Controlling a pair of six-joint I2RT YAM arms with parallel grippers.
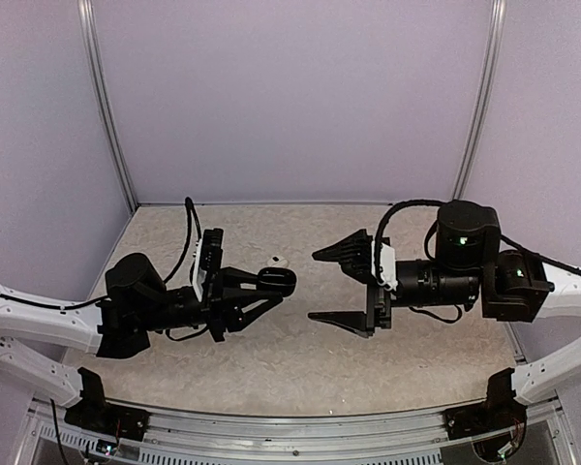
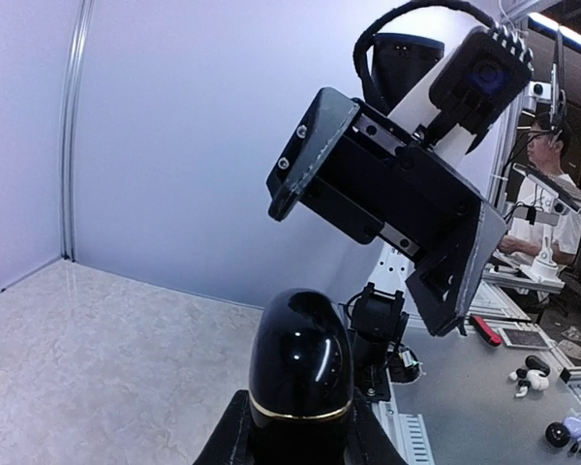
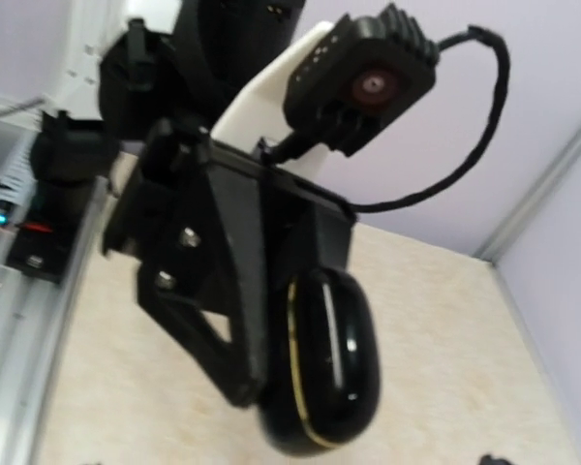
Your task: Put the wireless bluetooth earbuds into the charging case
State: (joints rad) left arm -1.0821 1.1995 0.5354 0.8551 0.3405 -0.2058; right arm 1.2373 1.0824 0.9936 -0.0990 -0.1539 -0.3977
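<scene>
From above, our left claw [image 1: 269, 291] is shut tight on the black case [image 1: 283, 280]. Its long end points across at our right claw [image 1: 341, 286], which is wide open and holds nothing. One white earbud [image 1: 278, 260] lies on the bench [image 1: 271, 358] near the case, on its far-edge side, nearer the left arm. From the left wrist, the case looks closed. From the right wrist too, so we think it needs opening first.

Enclosed on three sides by plain lavender wall panels [image 1: 290, 97], joined at aluminium corner posts [image 1: 109, 116]. Surfaced with a beige mottled table top [image 1: 271, 363]. Edged nearest by a metal rail [image 1: 300, 426].
</scene>
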